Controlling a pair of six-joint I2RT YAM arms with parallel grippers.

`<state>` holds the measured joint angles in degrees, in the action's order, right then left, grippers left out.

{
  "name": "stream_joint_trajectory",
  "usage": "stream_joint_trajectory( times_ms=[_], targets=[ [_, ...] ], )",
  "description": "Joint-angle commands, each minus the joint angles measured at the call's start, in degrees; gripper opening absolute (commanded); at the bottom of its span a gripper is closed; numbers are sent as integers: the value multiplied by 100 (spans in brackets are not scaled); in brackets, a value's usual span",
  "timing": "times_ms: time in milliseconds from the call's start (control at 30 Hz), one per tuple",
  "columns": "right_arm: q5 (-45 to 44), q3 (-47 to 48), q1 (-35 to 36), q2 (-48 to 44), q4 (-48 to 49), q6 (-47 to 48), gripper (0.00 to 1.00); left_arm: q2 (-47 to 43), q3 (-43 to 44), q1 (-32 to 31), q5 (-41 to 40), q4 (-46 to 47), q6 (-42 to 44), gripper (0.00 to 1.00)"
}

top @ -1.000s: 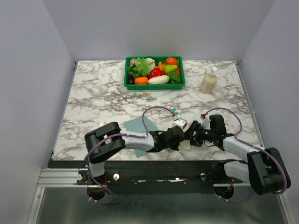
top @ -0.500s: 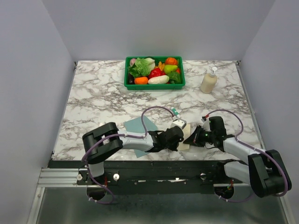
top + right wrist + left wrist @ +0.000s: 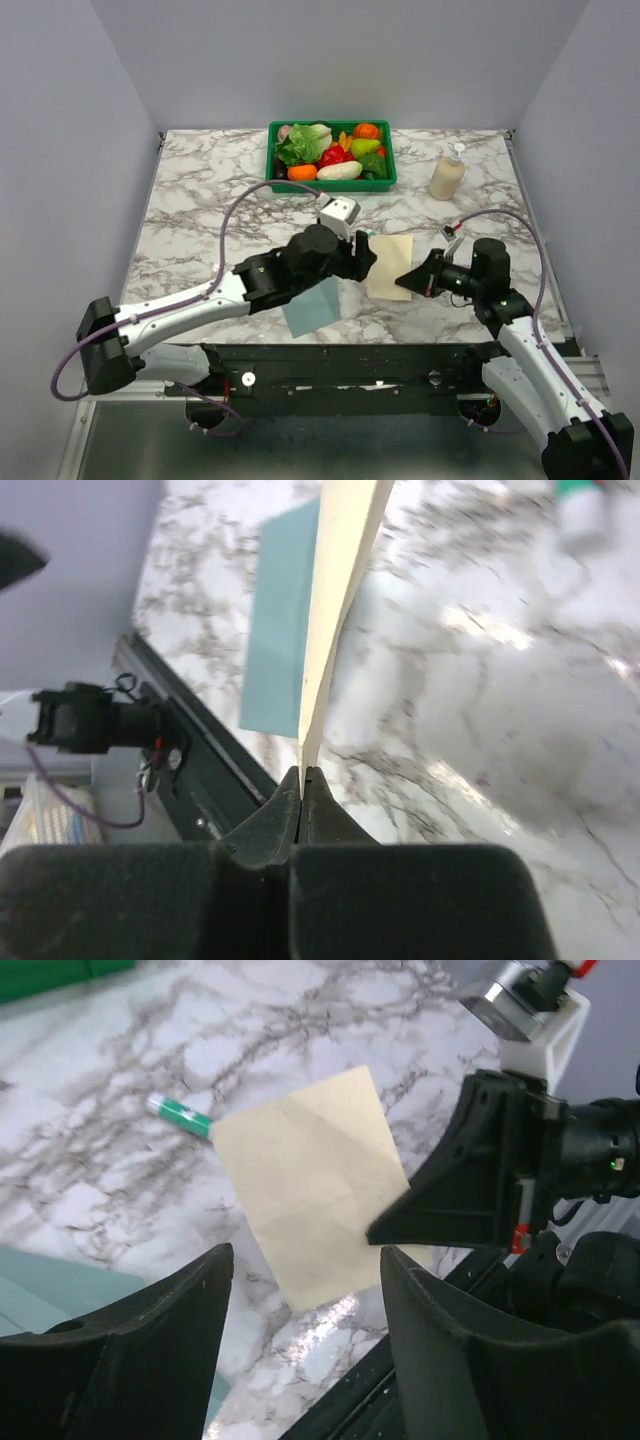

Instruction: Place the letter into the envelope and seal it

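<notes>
The cream letter (image 3: pixel 389 265) hangs well above the marble, pinched at its near right corner by my right gripper (image 3: pixel 408 281), which is shut on it. In the right wrist view the letter (image 3: pixel 337 590) runs edge-on up from the closed jaws of the right gripper (image 3: pixel 303 776). The teal envelope (image 3: pixel 311 308) lies flat near the front edge, left of the letter, and shows again as the envelope (image 3: pixel 281 620) and the envelope (image 3: pixel 40 1282). My left gripper (image 3: pixel 366 256) hovers open over the left edge of the letter (image 3: pixel 310 1185), with nothing between the fingers of the left gripper (image 3: pixel 305 1260).
A green-capped glue stick (image 3: pixel 180 1113) lies on the marble just behind the letter. A green basket (image 3: pixel 331 182) of toy vegetables stands at the back centre. A cream pump bottle (image 3: pixel 447 174) stands at the back right. The table's dark front rail (image 3: pixel 380 358) is close below the envelope.
My right gripper shut on the letter and carried it back from the front edge. The left gripper opened, let go and rose, its arm swinging out, still partly covering the envelope.
</notes>
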<state>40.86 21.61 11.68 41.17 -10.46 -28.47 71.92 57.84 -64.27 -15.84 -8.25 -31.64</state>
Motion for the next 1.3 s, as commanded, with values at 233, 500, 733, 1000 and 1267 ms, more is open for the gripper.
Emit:
stream_joint_trajectory(
  times_ms=[233, 500, 733, 1000, 1267],
  targets=[
    [2584, 792, 27, -680, 922, -457, 1, -1856, -730, 1162, 2075, 701, 423, 91],
    [2954, 1038, 27, -680, 1608, -1152, 1, -1857, -1433, 1162, 3384, 2309, -404, 99],
    [3033, 1047, 27, -777, 1986, -1582, 1, -1717, -1513, 1162, 3605, 2635, -501, 99],
    [3024, 1012, 27, -786, 2513, -2083, 1, -1374, -1732, 1084, 4106, 3645, -1072, 98],
    [3068, 1030, 27, -786, 2584, -2163, 1, -1093, -1759, 864, 4071, 3963, -1195, 79]
  ],
)
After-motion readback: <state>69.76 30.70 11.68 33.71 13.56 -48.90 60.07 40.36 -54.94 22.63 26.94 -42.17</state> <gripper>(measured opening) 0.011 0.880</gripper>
